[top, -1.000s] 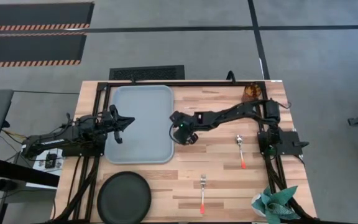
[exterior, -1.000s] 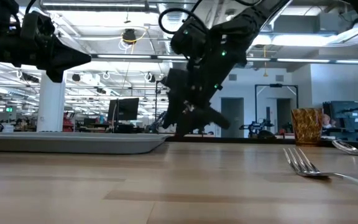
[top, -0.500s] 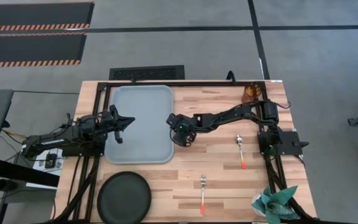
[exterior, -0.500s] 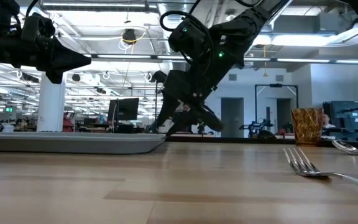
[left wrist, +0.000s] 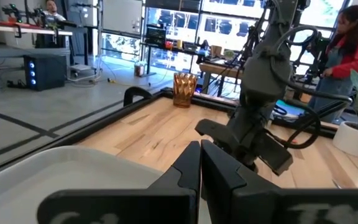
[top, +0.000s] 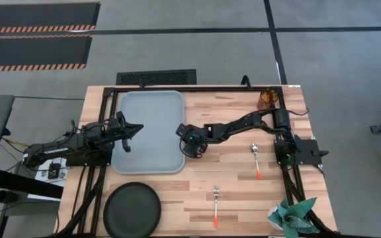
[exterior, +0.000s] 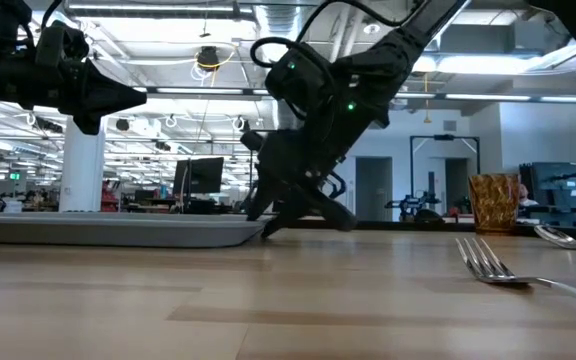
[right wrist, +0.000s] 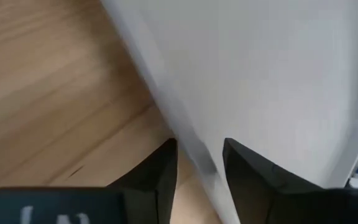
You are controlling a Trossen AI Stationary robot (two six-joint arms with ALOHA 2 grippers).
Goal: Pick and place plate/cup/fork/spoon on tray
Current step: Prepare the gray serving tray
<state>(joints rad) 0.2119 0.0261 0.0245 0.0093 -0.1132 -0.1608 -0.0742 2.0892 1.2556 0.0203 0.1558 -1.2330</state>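
A: Right gripper (top: 184,137) pose?
B: Reaching low, fingers (right wrist: 154,177) parted astride the right rim of the large pale blue-grey plastic tray (top: 148,106); not yet clamped.
A: Left gripper (top: 132,129)?
B: Closed, empty, hovering over the tray's left edge.
A: Round matte black plate (top: 132,209)?
B: On the wooden surface (top: 237,185), just off the tray's near edge.

grey floor (top: 197,53), hazard-striped mats (top: 35,30), ceiling lights (exterior: 168,12)
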